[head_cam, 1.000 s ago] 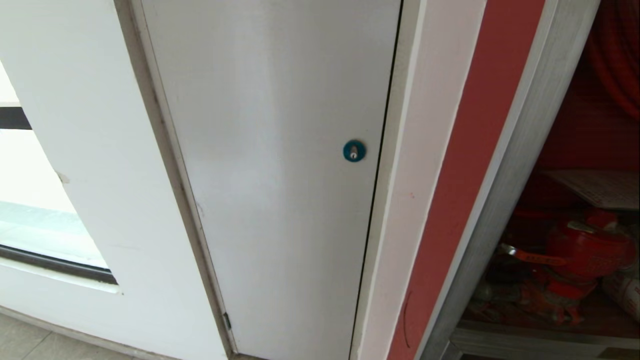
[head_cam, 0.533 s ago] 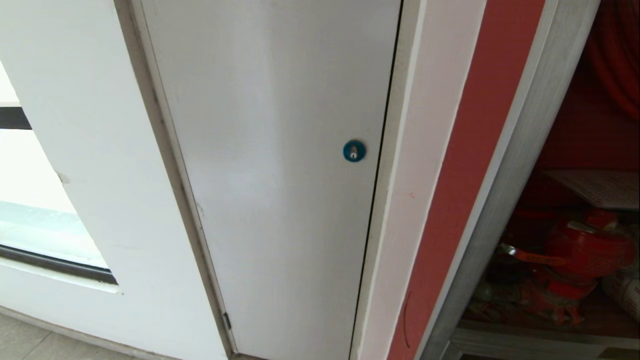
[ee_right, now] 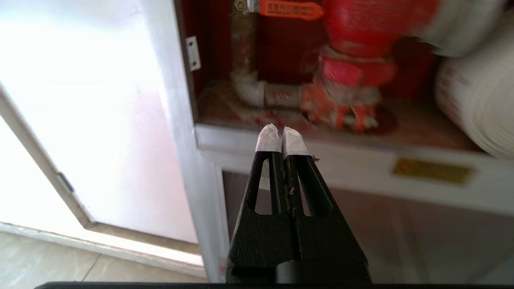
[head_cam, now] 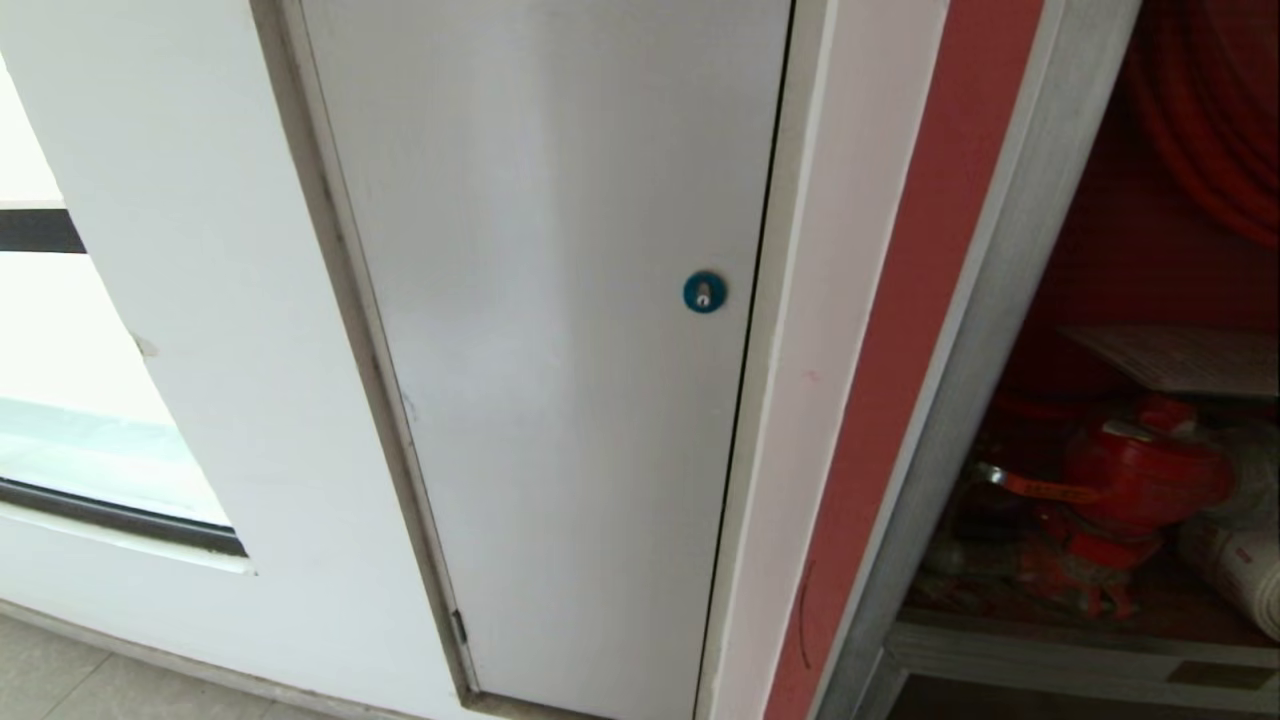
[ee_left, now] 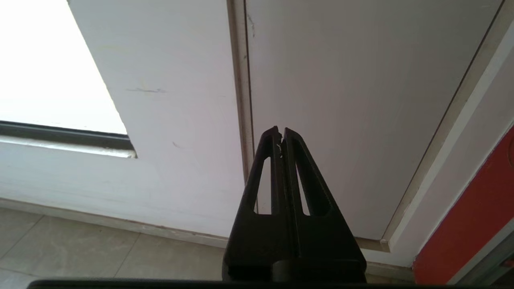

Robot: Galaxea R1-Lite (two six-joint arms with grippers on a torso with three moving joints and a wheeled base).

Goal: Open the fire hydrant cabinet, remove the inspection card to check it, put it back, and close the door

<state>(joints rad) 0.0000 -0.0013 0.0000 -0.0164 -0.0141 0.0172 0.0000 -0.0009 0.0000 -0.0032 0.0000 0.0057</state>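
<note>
The fire hydrant cabinet's brushed silver frame (head_cam: 985, 330) runs down the right of the head view, and its red interior shows beside it. Inside, a whitish printed sheet, the inspection card (head_cam: 1185, 360), lies flat above a red hydrant valve (head_cam: 1140, 480). The cabinet's door is out of view. Neither arm shows in the head view. My right gripper (ee_right: 282, 130) is shut and empty, its white-taped tips level with the cabinet's lower sill (ee_right: 353, 160), in front of the valve (ee_right: 353, 60). My left gripper (ee_left: 280, 130) is shut and empty, facing the grey-white door by its left edge.
A plain grey-white flush door (head_cam: 560, 350) with a round blue lock (head_cam: 704, 291) fills the middle. A window (head_cam: 60, 420) is at the left. A red strip (head_cam: 900, 330) borders the cabinet. A rolled white hose (ee_right: 478, 92) lies inside, and a dark lower panel (ee_right: 361, 233) sits under the sill.
In the head view, the cabinet has shifted slightly left and up and the window slightly right, so the camera has moved. Nothing in the scene itself has visibly moved.
</note>
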